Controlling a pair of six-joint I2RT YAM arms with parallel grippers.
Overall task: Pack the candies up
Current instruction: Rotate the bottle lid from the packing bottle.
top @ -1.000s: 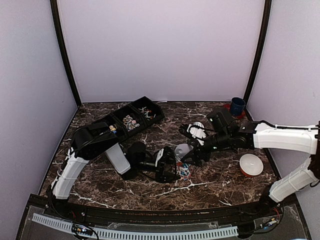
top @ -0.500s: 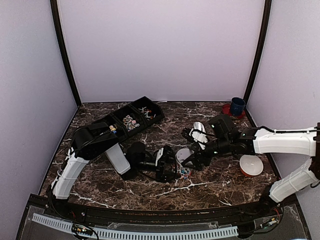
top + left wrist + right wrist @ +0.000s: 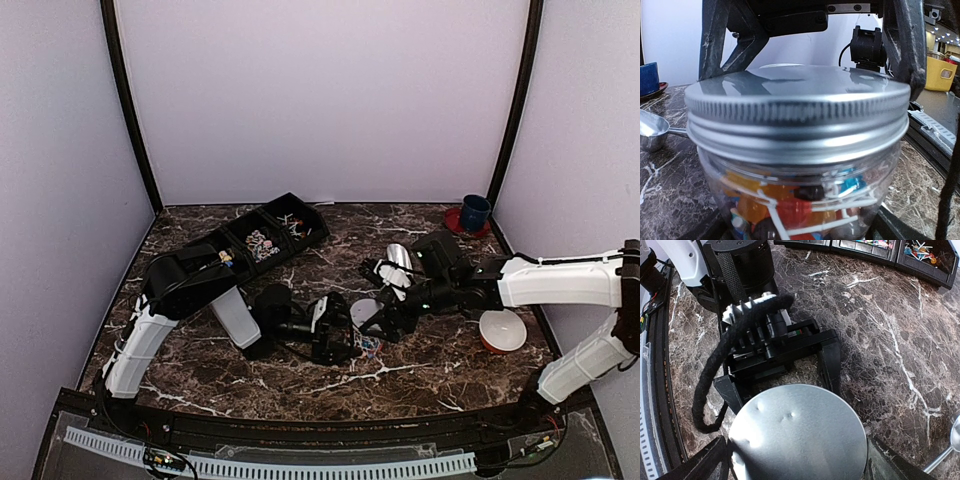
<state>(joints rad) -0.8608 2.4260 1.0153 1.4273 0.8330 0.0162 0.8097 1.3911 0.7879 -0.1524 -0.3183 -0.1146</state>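
Note:
A small clear jar full of candies, orange, red, blue and dark pieces with thin white sticks, stands between the jaws of my left gripper, which is shut on it. A silver screw lid sits on top of the jar. My right gripper reaches from the right and is shut on the lid, its dark fingers flanking the rim. From above, the lid hides most of the jar, and a few candies show just below it.
A black three-compartment tray with more sweets lies at the back left, also at the top edge of the right wrist view. A metal scoop lies behind the jar. A white bowl and a blue cup stand at the right.
My right gripper has carried the lid a little way down onto the jar. The left arm and the jar have stayed still.

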